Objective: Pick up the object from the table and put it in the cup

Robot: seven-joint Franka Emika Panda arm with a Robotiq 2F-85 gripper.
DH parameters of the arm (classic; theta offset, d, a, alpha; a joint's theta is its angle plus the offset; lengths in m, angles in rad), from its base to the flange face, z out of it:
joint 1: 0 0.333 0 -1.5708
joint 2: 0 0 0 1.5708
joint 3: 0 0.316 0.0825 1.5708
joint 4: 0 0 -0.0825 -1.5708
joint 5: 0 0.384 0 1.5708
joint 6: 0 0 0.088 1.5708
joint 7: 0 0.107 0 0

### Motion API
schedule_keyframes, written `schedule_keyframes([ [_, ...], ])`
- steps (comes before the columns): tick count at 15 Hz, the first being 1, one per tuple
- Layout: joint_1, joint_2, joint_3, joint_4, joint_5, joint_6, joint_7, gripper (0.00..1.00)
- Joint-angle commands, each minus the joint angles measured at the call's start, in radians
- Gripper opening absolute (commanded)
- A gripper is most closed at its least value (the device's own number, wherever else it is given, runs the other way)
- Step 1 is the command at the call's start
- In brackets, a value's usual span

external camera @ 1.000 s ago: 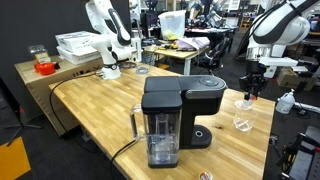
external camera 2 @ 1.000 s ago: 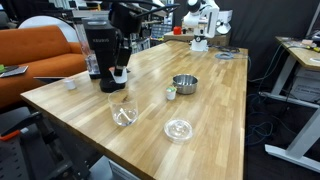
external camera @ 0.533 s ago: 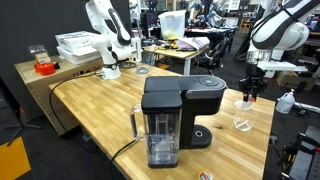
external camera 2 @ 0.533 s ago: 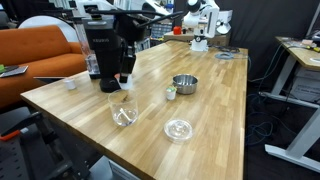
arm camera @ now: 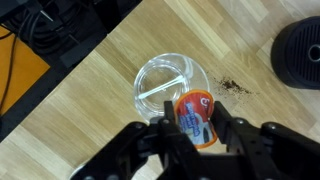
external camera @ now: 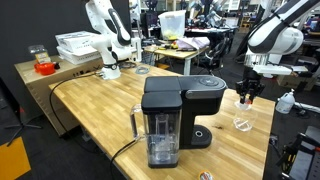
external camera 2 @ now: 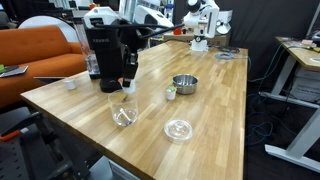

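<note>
Gripper (arm camera: pixel 196 126) clamped on orange object (arm camera: pixel 195 112), above cup (arm camera: pixel 152 84) — I'd centre over the rim before releasing.

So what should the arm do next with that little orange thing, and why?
Probably lower it into the cup before letting go. The gripper holds the orange object above the cup, with its bottom right at the rim in both exterior views; dropping from there might miss or bounce out.

Wrist view: end effector (arm camera: pixel 195 130) cropped at bottom edge | object (arm camera: pixel 193 110) label blurred, unreadable | coffee machine (arm camera: pixel 300 55) cut by right edge
</note>
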Motion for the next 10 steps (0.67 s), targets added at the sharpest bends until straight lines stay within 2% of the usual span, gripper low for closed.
schedule_keyframes([
  [1,-0.016,0.023,0.009,0.015,0.034,0.005,-0.016,0.23],
  [10,-0.026,0.01,0.007,-0.02,0.059,0.0,-0.017,0.23],
])
